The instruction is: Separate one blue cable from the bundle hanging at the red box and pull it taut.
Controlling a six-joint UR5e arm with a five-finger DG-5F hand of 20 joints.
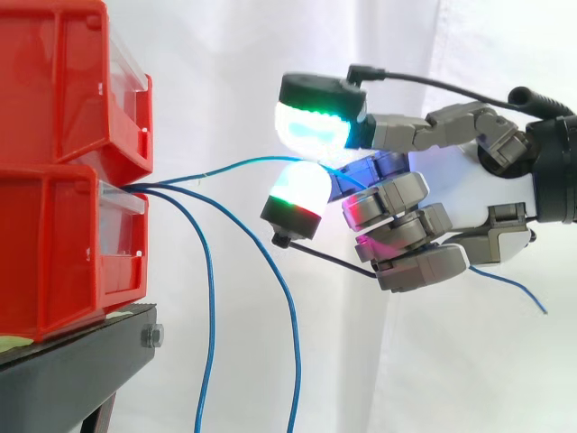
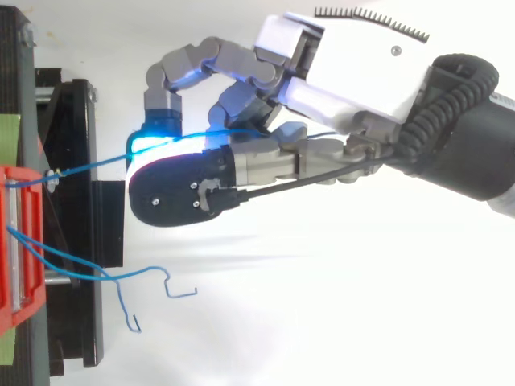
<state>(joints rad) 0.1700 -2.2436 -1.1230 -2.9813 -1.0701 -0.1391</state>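
The hand (image 1: pixel 469 185) has a white palm shell and grey fingers (image 1: pixel 424 131) built of blocky links. Its fingertip pads (image 1: pixel 314 124) are thick and black-capped, glowing white with cyan and green; one shows a red band. At centre left of the top view, a black pad backing (image 2: pixel 173 197) carries small screws. The wrist (image 2: pixel 475 153), at right of frame, is a black cylinder.

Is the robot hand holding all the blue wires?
No, just one blue cable runs into the hand; two other cables hang loose from the red box.

White curtain (image 1: pixel 225 81) hanging in soft folds, black stand (image 1: pixel 63 379) at lower left
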